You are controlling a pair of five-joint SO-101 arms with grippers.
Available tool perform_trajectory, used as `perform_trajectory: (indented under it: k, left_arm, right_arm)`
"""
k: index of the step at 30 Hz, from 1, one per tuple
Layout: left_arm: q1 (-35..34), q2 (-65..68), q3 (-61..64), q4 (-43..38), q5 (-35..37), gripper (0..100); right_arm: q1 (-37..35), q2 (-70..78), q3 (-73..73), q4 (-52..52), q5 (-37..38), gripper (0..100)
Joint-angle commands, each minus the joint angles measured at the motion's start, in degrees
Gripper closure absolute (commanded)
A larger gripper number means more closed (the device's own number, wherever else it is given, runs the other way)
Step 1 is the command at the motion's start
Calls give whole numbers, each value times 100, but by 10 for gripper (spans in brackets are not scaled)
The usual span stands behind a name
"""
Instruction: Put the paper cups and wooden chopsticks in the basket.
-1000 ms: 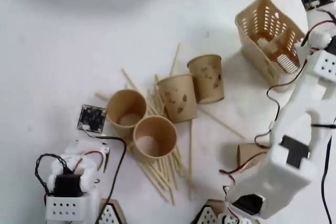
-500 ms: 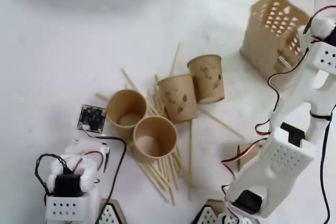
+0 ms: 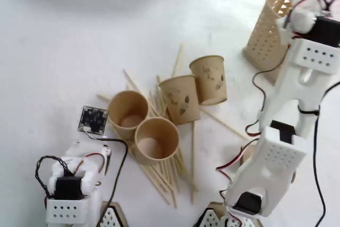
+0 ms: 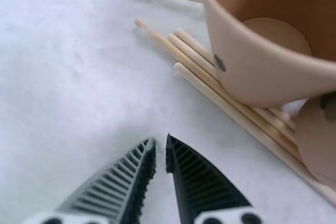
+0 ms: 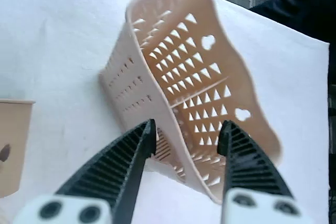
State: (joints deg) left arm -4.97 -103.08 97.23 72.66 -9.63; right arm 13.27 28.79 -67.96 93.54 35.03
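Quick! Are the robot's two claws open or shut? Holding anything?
Left gripper: shut, holding nothing.
Right gripper: open, astride a wall of the basket.

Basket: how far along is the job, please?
Done: nothing; the basket looks empty. In hand: the open right gripper straddles the basket's wall. To do: the cups and chopsticks, all on the table; the left gripper is shut beside them.

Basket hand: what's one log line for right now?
right hand: open, astride basket wall | left hand: shut, empty, beside chopsticks | paper cups: on table, outside basket
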Motion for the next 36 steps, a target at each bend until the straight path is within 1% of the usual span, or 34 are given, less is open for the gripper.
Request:
perform_trajectory:
  k: [1,8,15,28,36]
  left_arm:
    - [40,-31,-26,44,-26,943]
    - [40,-31,-26,44,-26,943]
    - [40,-31,-26,44,-26,943]
    - [40,-31,-26,44,-26,943]
    - [40,-31,-26,44,-26,943]
  right_arm:
    - [-365,-75,-149,57,-53,797]
    - [-637,505,-176,-48,-53,797]
    - [-558,989,-220,-338,-62,797]
    - [-453,207,-220,-391,-62,798]
    - [-453,119,-220,-400,-62,798]
